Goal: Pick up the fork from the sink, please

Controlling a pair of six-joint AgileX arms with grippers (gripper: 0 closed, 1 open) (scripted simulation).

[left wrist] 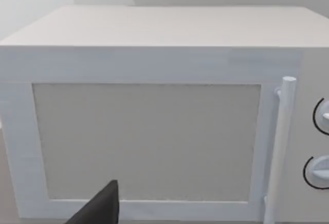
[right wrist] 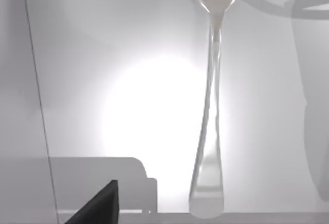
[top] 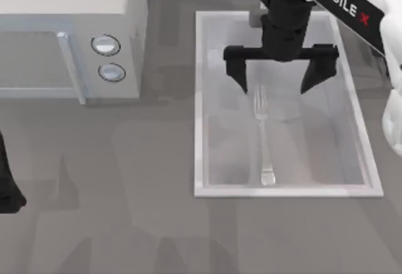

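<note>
While the left arm [top: 9,189] sat parked at the table's 9 o'clock edge, the right gripper [top: 279,76] hung spread wide over the smooth pale sink [top: 200,98]; slim shiny fork [top: 262,132] lay flat inside, tines toward 12 o'clock.

A microwave [top: 69,32] stands at the far left of the table [top: 125,211]. It is a boxy unit with a pale white-grey casing and a flat, plain top. Two round knobs are set one above the other on the control panel at the right side of its front: the upper knob [top: 105,44] and the lower knob [top: 112,71]. A vertical bar handle [left wrist: 280,147] runs along the right edge of the door, just beside the knobs. The door window [left wrist: 146,142] is a large rectangle in a flat grey-beige tone, framed by a lighter border. The table surface is grey and matte, with faint darker shadows across it.
</note>
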